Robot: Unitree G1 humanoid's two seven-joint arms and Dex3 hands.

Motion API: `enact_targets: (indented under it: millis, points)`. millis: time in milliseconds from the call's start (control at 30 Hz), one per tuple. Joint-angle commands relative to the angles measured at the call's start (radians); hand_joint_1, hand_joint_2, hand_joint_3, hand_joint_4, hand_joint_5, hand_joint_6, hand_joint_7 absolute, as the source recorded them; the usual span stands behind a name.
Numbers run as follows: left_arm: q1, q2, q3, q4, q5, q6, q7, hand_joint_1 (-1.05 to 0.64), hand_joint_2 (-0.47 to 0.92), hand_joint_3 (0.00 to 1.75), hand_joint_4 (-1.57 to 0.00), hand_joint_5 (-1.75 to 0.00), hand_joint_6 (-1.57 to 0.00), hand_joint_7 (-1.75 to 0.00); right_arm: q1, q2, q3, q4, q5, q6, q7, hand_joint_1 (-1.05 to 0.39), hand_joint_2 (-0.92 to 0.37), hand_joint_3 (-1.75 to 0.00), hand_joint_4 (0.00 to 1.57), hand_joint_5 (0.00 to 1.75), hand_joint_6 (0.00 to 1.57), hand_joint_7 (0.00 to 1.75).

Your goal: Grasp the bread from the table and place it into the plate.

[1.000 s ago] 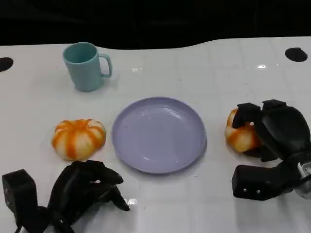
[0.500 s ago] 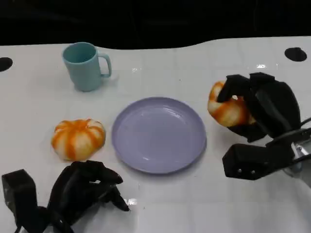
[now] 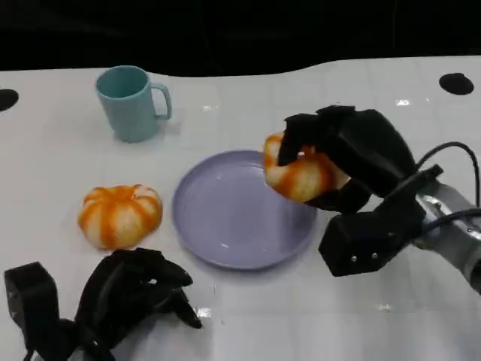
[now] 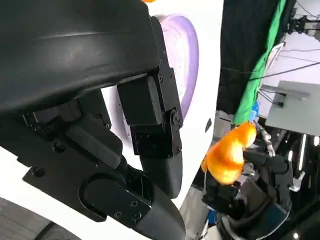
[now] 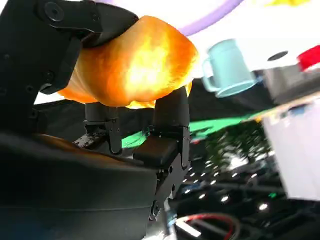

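Observation:
My right hand grips an orange-and-white striped bread roll and holds it in the air over the right rim of the lilac plate. In the right wrist view the same roll sits between the black fingers. It appears again in the left wrist view as the held roll, beyond the plate. A second striped roll lies on the table left of the plate. My left hand hovers over the table near the front left, fingers curled in, holding nothing.
A teal mug stands at the back left, handle to the right. Two dark round holes mark the white table's far corners. The table's back edge meets a black backdrop. A black cable loops above my right forearm.
My right hand has lifted the roll off the table at the right and carried it left, up to the plate's right rim. The left hand has stayed put.

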Motion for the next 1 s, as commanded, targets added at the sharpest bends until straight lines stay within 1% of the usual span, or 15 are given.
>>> enact_targets:
  millis: [33,133,200,233,267,333,400,467,567,667,733,800,833,900,1000]
  points:
    - [0.016,0.008,0.003,-0.01,-0.003,0.005,0.001,-1.05,0.72,0.0,-1.57,-0.59,-1.57,-0.2,-0.025,0.027,0.015,0.012,-0.005,0.007,0.04,-0.13,-0.4,-1.17,0.94,1.74,0.97,1.14]
    - [0.014,0.01,0.004,-0.007,-0.005,0.01,0.0,-1.05,0.72,0.0,-1.57,-0.58,-1.57,-0.19,-0.037,0.049,0.027,0.029,-0.014,0.013,0.041,-0.13,-0.4,-1.19,0.95,1.75,0.87,1.43]
    - [0.015,0.009,0.004,-0.007,-0.004,0.009,0.002,-1.05,0.71,0.0,-1.57,-0.59,-1.57,-0.19,-0.044,0.068,0.03,0.045,-0.016,0.011,0.036,-0.13,-0.38,-1.19,0.95,1.75,0.84,1.48]
    - [0.016,0.009,0.003,-0.009,-0.003,0.009,0.005,-1.05,0.71,0.0,-1.57,-0.59,-1.57,-0.19,-0.047,0.079,0.031,0.056,-0.017,0.011,0.031,-0.12,-0.37,-1.18,0.94,1.75,0.85,1.4]
    - [0.017,0.008,0.003,-0.009,-0.002,0.008,0.006,-1.05,0.71,0.0,-1.57,-0.59,-1.57,-0.2,-0.05,0.089,0.032,0.067,-0.017,0.012,0.026,-0.13,-0.41,-1.11,0.93,1.75,0.9,1.14]
    - [0.018,0.008,0.003,-0.011,0.0,0.004,0.009,-1.05,0.71,0.0,-1.57,-0.6,-1.57,-0.2,-0.058,0.109,0.033,0.089,-0.017,0.024,0.034,-0.14,-0.49,-0.97,0.91,1.74,0.98,0.84]
    - [0.018,0.008,0.004,-0.011,0.001,0.002,0.01,-1.05,0.72,0.0,-1.57,-0.6,-1.57,-0.2,-0.065,0.12,0.036,0.103,-0.022,0.036,0.035,-0.13,-0.55,-0.82,0.89,1.74,1.06,0.63]
    - [0.017,0.008,0.006,-0.009,-0.001,0.004,0.011,-1.05,0.72,0.0,-1.57,-0.6,-1.57,-0.2,-0.072,0.138,0.034,0.129,-0.018,0.061,0.046,-0.13,-0.58,-0.77,0.87,1.73,1.09,0.56]
    - [0.015,0.008,0.007,-0.005,-0.002,0.002,0.008,-1.05,0.72,0.0,-1.57,-0.6,-1.57,-0.21,-0.085,0.159,0.029,0.167,-0.009,0.082,0.057,-0.12,-0.54,-0.89,0.85,1.66,0.99,0.83]
    - [0.014,0.008,0.005,-0.005,0.003,0.001,0.013,-1.05,0.72,0.0,-1.57,-0.6,-1.57,-0.21,-0.098,0.164,0.032,0.186,-0.014,0.104,0.064,-0.14,-0.53,-0.81,0.81,1.49,0.89,0.87]
    - [0.013,0.008,0.004,-0.004,0.005,-0.002,0.014,-1.05,0.72,0.0,-1.57,-0.6,-1.57,-0.21,-0.104,0.162,0.031,0.188,-0.009,0.11,0.092,-0.21,-0.67,-0.5,0.76,1.2,0.84,0.6]
    - [0.013,0.007,0.004,-0.003,0.004,-0.002,0.013,-1.05,0.72,0.0,-1.57,-0.6,-1.57,-0.21,-0.109,0.161,0.032,0.189,-0.006,0.124,0.131,-0.31,-0.83,-0.21,0.58,0.71,0.69,0.24]
    - [0.013,0.007,0.004,-0.004,0.004,-0.002,0.012,-1.05,0.72,0.0,-1.57,-0.6,-1.57,-0.22,-0.111,0.16,0.034,0.187,-0.006,0.135,0.153,-0.36,-0.87,-0.14,0.51,0.57,0.64,0.14]
    - [0.014,0.008,0.003,-0.004,0.004,-0.006,0.007,-1.05,0.72,0.0,-1.57,-0.61,-1.57,-0.22,-0.112,0.159,0.038,0.179,-0.009,0.158,0.19,-0.47,-0.91,-0.11,0.31,0.36,0.47,0.03]
    - [0.017,0.007,0.003,-0.008,0.004,-0.006,0.008,-1.05,0.72,0.0,-1.57,-0.6,-1.57,-0.21,-0.103,0.156,0.036,0.157,-0.005,0.18,0.232,-0.6,-0.92,-0.14,0.14,0.26,0.31,0.0]
